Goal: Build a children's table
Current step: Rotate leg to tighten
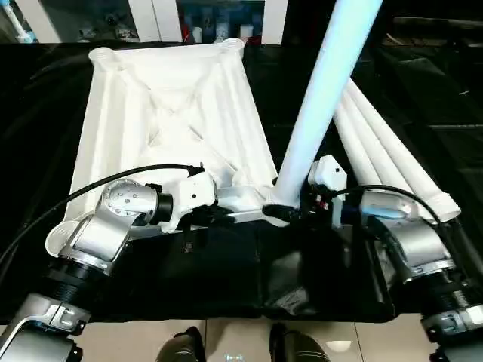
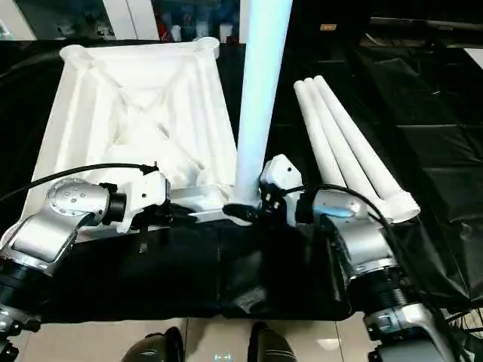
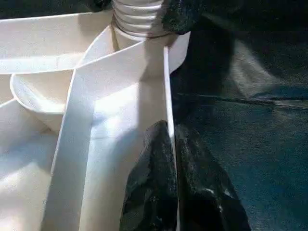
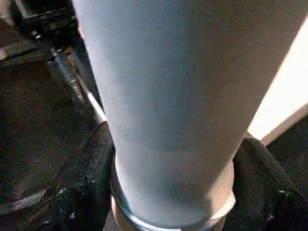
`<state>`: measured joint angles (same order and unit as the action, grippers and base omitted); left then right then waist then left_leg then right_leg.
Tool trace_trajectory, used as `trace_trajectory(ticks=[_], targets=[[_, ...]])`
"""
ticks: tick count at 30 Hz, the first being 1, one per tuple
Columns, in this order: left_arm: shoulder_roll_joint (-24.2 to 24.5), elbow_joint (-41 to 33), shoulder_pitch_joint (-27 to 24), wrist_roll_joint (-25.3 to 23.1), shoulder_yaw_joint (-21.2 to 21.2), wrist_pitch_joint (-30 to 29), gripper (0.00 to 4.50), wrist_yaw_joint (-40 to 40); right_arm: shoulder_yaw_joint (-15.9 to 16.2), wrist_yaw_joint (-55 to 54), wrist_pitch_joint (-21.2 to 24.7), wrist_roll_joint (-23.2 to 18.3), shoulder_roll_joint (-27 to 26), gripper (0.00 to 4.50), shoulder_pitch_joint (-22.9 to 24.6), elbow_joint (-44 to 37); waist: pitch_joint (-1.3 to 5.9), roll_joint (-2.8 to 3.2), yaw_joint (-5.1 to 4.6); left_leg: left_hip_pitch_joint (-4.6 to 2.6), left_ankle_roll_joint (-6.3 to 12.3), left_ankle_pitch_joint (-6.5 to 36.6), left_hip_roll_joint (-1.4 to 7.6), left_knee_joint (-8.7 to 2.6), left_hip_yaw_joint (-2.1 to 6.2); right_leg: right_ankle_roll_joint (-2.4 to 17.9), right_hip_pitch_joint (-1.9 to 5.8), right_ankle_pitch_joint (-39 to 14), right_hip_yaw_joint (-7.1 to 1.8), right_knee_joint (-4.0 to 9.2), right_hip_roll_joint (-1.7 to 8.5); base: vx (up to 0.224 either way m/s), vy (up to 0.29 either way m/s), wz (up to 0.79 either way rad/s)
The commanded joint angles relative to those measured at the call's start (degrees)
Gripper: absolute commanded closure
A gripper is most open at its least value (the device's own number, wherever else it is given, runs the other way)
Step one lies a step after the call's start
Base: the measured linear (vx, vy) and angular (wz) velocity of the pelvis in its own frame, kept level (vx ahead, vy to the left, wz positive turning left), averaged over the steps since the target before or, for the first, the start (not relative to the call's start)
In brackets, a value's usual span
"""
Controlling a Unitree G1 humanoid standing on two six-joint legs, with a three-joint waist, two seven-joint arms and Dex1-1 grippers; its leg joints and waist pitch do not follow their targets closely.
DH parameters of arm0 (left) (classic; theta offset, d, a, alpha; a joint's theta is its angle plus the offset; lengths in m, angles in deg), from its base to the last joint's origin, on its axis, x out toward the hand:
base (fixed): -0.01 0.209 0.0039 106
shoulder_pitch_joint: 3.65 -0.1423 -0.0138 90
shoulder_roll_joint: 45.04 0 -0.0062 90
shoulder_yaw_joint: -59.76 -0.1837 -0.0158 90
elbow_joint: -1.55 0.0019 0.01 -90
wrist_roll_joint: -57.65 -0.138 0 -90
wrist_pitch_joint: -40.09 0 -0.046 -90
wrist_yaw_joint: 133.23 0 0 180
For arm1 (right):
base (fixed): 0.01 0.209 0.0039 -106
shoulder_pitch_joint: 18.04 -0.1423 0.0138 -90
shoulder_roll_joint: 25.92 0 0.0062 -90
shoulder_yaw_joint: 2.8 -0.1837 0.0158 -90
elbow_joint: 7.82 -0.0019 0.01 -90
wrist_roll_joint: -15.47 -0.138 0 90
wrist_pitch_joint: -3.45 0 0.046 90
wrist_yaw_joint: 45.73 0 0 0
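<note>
I see the table top (image 1: 173,113) lying underside up on the black cloth (image 1: 226,271), one leg (image 1: 321,90) standing upright in its near right corner socket. My right gripper (image 4: 168,192) has its fingers either side of that leg's base. My left gripper (image 3: 169,183) is pinched tight on the top's near edge wall. Three spare legs (image 2: 355,154) lie just right.
</note>
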<state>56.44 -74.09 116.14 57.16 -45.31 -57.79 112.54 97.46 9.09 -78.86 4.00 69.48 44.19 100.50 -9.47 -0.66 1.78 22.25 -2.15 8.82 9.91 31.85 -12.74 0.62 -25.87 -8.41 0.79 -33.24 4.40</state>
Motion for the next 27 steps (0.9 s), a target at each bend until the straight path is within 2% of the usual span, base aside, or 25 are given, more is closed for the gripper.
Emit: trace_trajectory(ticks=[1,2,3,5,6,7,9,10,11,12,14,15,16,19,22,23,26,27], targets=[[-2.8,1.5,-0.1,1.5,2.1,-0.9,4.5,-4.7,0.4,-3.2,1.9,1.1,-1.6,1.76,1.4,1.7,4.1,-1.04,0.08,-1.1,6.58,10.1,2.81,-2.94,1.53,13.1,3.39,-14.2,-1.87,3.17,3.1,0.0,0.0,0.0],[-3.3,1.9,0.1,1.2,2.1,-1.4,4.5,-5.7,0.1,-4.9,2.2,1.1,-2.6,1.76,1.7,2.0,4.02,-1.0,0.02,-1.18,6.32,10.3,2.87,-3.0,1.53,12.9,3.22,-15.0,-1.9,3.28,3.08,0.0,0.0,0.0],[-4.8,2.9,0.8,0.2,2.1,-3.2,4.5,-8.6,-0.8,-10.3,3.1,1.3,-5.9,1.76,2.4,2.8,3.96,-0.92,-0.06,-1.21,6.12,10.6,2.87,-3.04,1.47,12.7,3.03,-15.6,-1.95,3.39,3.04,0.0,0.0,0.0],[-5.7,3.3,1.2,-0.4,1.8,-4.3,4.5,-10.1,-1.1,-13.5,3.3,1.9,-7.9,1.76,2.7,3.5,3.96,-0.96,-0.01,-1.26,5.15,11.2,2.77,-3.12,1.59,12.0,3.08,-17.8,-1.93,3.58,3.16,0.0,0.0,0.0],[-7.6,4.3,2.2,-2.0,1.4,-7.1,4.5,-13.8,-1.4,-19.0,3.0,3.1,-11.6,1.76,2.8,5.0,3.8,-0.82,-0.14,-1.27,4.33,11.8,2.75,-3.26,1.56,11.3,2.77,-19.2,-2.01,3.81,3.12,0.0,0.0,0.0],[-8.7,5.1,2.7,-2.5,1.3,-8.2,4.5,-15.8,-2.0,-23.4,3.0,3.7,-13.9,1.77,2.5,6.5,3.78,-0.81,-0.17,-1.32,4.09,12.3,2.71,-3.31,1.59,11.0,2.76,-20.2,-1.99,4.0,3.15,0.0,0.0,0.0],[-9.5,5.7,3.1,-2.8,1.3,-8.7,4.5,-17.0,-2.5,-26.2,3.0,4.1,-15.3,1.77,2.2,7.5,3.73,-0.84,-0.19,-1.43,3.06,13.9,2.64,-3.52,1.74,9.9,2.66,-23.1,-1.97,4.28,3.15,0.0,0.0,0.0],[-11.8,8.0,4.4,-4.5,1.2,-10.1,4.5,-21.9,-4.5,-34.1,2.6,4.1,-19.5,1.77,0.8,11.4,3.69,-0.8,-0.27,-1.42,2.71,14.7,2.65,-3.65,1.82,9.4,2.6,-23.8,-1.96,4.38,3.16,0.0,0.0,0.0],[-11.8,8.0,4.4,-4.5,1.2,-10.1,4.5,-21.9,-4.5,-34.1,2.6,4.1,-19.5,1.77,0.8,11.4,3.43,-0.66,-0.46,-1.56,2.25,16.4,2.6,-3.81,1.81,9.0,2.16,-25.7,-1.99,4.76,3.05,0.0,0.0,0.0],[-13.7,10.2,5.4,-5.9,1.5,-10.8,4.5,-26.1,-5.8,-39.1,1.4,4.0,-22.5,1.77,-0.4,14.5,3.31,-0.7,-0.49,-1.67,1.54,18.0,2.55,-4.01,1.97,7.9,2.18,-28.1,-1.87,5.03,3.06,0.0,0.0,0.0],[-14.6,11.2,5.9,-6.3,1.7,-10.9,4.5,-27.5,-6.3,-40.9,0.6,4.0,-23.8,1.77,-1.2,15.9,3.02,-0.84,-0.55,-2.17,0.92,21.3,2.53,-4.16,2.16,6.2,1.76,-31.9,-1.84,5.52,3.12,0.0,0.0,0.0],[-15.4,12.1,6.3,-6.9,1.7,-11.0,4.5,-28.9,-6.8,-42.7,-0.2,4.0,-25.4,1.77,-2.0,17.4,2.67,-0.76,-0.65,-2.18,0.6,23.2,2.44,-4.4,2.41,4.9,1.62,-34.8,-1.79,5.87,3.24,0.0,0.0,0.0],[-15.7,12.5,6.5,-7.3,1.7,-10.9,4.5,-29.5,-7.0,-43.7,-0.6,4.3,-26.2,1.77,-2.5,18.0,2.7,-0.71,-0.66,-2.3,0.35,24.0,2.44,-4.45,2.55,4.4,1.58,-36.0,-1.74,5.95,3.28,0.0,0.0,0.0],[-16.1,12.2,6.6,-7.4,1.8,-11.5,4.5,-29.7,-6.3,-43.4,-1.9,5.7,-27.3,1.77,-3.3,18.6,2.89,-0.8,-0.71,-2.18,0.08,24.6,2.5,-4.76,2.72,3.8,1.74,-34.5,-1.78,5.84,3.29,0.0,0.0,0.0],[-15.5,10.9,6.2,-7.4,1.6,-10.5,4.5,-28.2,-6.9,-39.8,-3.0,4.2,-27.6,1.77,-3.4,17.8,2.93,-0.74,-0.67,-2.0,0.81,23.9,2.63,-4.92,2.68,4.0,1.83,-32.5,-1.87,5.81,3.34,0.0,0.0,0.0],[-15.2,10.2,5.9,-7.3,1.6,-10.6,4.5,-27.2,-7.0,-37.0,-3.7,3.0,-27.7,1.21,-3.4,17.1,2.99,-0.74,-0.65,-1.89,1.09,23.4,2.66,-4.96,2.62,4.4,1.96,-30.9,-1.9,5.68,3.31,0.0,0.0,0.0],[-14.2,9.2,5.4,-7.1,1.6,-9.6,4.5,-25.5,-7.7,-36.6,-3.2,2.2,-26.8,0.97,-3.5,15.6,2.95,-0.68,-0.6,-1.7,1.82,22.5,2.7,-5.01,2.45,5.4,1.99,-28.2,-1.95,5.56,3.22,0.0,0.0,0.0],[-14.0,9.1,5.3,-7.1,1.6,-9.4,4.5,-25.2,-7.8,-36.1,-3.3,1.9,-26.5,0.88,-3.5,15.3,3.13,-0.66,-1.07,-0.95,1.69,21.5,2.68,-5.21,2.76,6.0,2.76,-26.6,-1.75,5.17,3.37,0.0,0.0,0.0]])
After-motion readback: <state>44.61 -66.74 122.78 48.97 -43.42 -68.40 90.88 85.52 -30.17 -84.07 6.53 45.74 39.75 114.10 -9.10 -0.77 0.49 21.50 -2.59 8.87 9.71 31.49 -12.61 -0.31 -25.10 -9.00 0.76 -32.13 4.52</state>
